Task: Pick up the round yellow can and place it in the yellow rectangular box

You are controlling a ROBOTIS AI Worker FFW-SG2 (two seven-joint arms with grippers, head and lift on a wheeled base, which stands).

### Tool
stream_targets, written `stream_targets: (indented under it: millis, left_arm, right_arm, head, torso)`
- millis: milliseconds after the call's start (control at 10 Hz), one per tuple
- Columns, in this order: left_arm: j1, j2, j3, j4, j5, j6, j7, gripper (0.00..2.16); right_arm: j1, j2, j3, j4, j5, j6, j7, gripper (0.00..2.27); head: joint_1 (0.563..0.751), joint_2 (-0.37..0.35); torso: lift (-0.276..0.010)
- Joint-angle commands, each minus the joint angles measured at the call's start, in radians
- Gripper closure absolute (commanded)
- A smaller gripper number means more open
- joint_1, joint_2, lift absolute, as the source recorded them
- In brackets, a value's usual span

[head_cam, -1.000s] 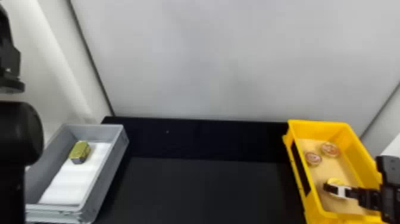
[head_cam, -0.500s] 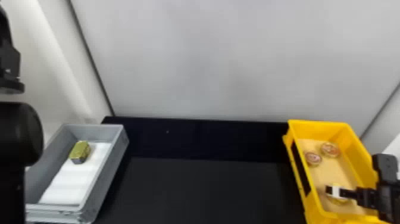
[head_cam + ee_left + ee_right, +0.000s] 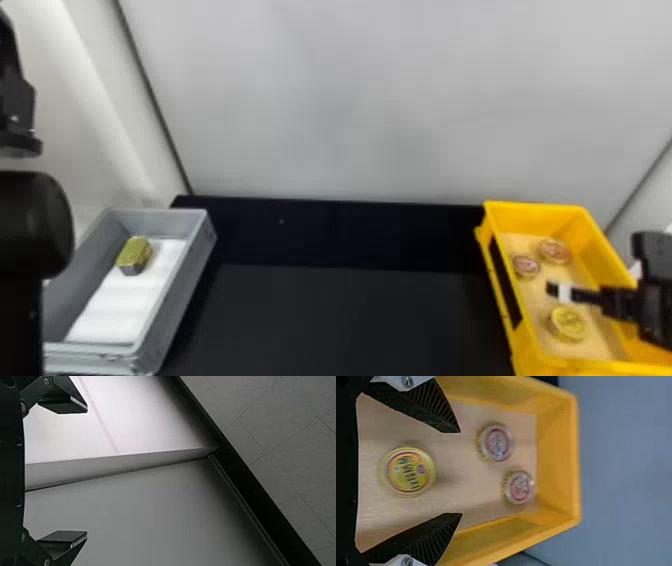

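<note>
Clearing the right tool judged the coming move; can lies inside its box

Item: round yellow can (image 3: 408, 471), printed lid uppermost, flat on the tan floor of the yellow rectangular plastic box (image 3: 540, 209). Placement judged met.

Bearing: the can lies on the robot's side of the fingertips of the right tool (image 3: 461, 473), a black gripper with ribbed fingers. In the right wrist view it appears between the lines of the two fingers, floor visible on either side. Round outline, so no long axis governs the approach. Right arm is much the nearer.

Right tool: fingers spread wide, holding nothing, no contact with the can seen. Its height over the floor cannot be told.

Adjacent: two round cans with red-ringed lids (image 3: 497, 443) lie farther off, toward the box's far end.

Left tool (image 3: 87, 472): fingers wide apart, empty, before pale panels, well apart from the work.

Advice: lift straight up with the fingers kept wide; a sideways drift could knock the can or catch a box wall
</note>
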Motion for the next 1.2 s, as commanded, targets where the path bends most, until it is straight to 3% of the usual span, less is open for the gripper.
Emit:
stream_targets:
  millis: [0, 200, 300, 500, 600, 700, 900, 1100]
  left_arm:
    - [0.003, -0.003, 0.002, 0.0, 0.0, 0.003, 0.0, 0.16]
    - [0.009, -0.007, -0.005, 0.0, -0.002, 0.009, 0.0, 0.16]
    - [0.013, -0.01, -0.003, 0.0, -0.002, 0.011, -0.002, 0.16]
    - [0.025, -0.01, -0.002, 0.0, -0.002, 0.011, -0.002, 0.16]
    - [0.036, -0.01, 0.003, 0.0, -0.002, 0.012, 0.0, 0.16]
    - [0.039, -0.009, 0.008, 0.0, -0.002, 0.014, 0.002, 0.16]
    - [0.045, 0.0, 0.018, -0.005, -0.002, 0.015, 0.002, 0.16]
    - [0.046, 0.019, 0.026, -0.009, -0.005, 0.017, 0.011, 0.16]
  right_arm:
    - [-0.001, -0.011, -0.011, -0.307, 0.016, 0.055, -0.016, 0.0]
    - [-0.055, -0.002, 0.033, -0.614, 0.01, 0.093, -0.046, 0.0]
    - [-0.105, -0.002, 0.118, -0.71, 0.065, 0.09, -0.066, 0.0]
    - [-0.134, 0.038, 0.205, -0.87, 0.261, 0.01, -0.151, 0.0]
    - [-0.133, 0.084, 0.203, -0.95, 0.418, -0.079, -0.166, 0.0]
    - [-0.144, 0.098, 0.18, -1.005, 0.472, -0.189, -0.183, 0.0]
    - [-0.19, 0.024, 0.194, -1.06, 0.531, -0.361, -0.344, 0.0]
    - [-0.248, -0.075, 0.22, -1.132, 0.625, -0.366, -0.422, 0.0]
  head:
    - [0.663, 0.054]
    - [0.663, 0.054]
    - [0.663, 0.054]
    - [0.663, 0.054]
    - [0.663, 0.054]
    - [0.663, 0.054]
    - [0.663, 0.054]
    - [0.663, 0.054]
  torso:
    - [-0.01]
    - [-0.01]
    - [-0.01]
    - [-0.01]
    - [-0.01]
    - [-0.01]
    - [-0.01]
    - [-0.01]
